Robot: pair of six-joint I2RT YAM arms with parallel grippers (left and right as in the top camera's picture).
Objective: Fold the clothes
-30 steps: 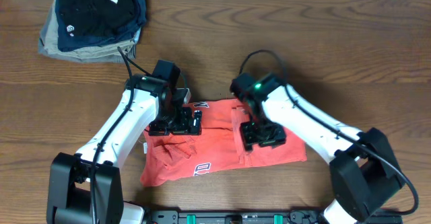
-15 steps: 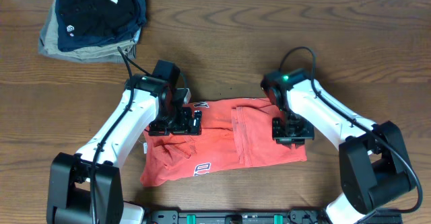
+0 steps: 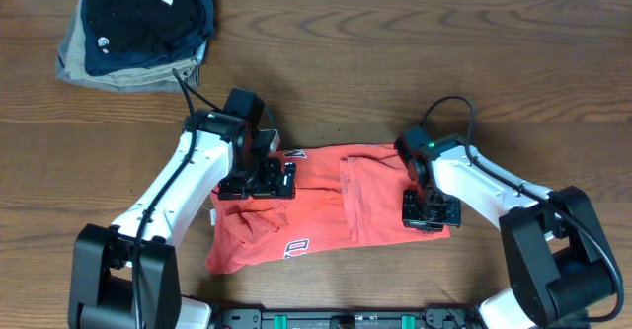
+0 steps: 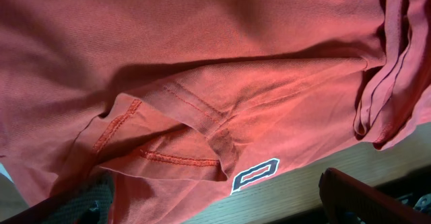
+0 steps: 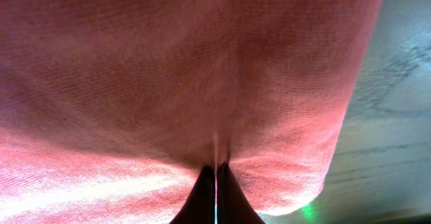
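I see 2 arms: the left arm (image 3: 186, 183) and right arm (image 3: 484, 178) both have white shells between black joints. A thin black cable (image 3: 187, 89) loops off each; 1 green light (image 3: 432, 143) glows on the right.

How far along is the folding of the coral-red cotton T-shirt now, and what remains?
Done: the coral-red cotton T-shirt lies doubled into a wide band. In hand: the right gripper is shut on its right edge; the left gripper is open above the left part. Remaining: the rumpled sleeve area needs smoothing, and the band likely needs folding smaller.
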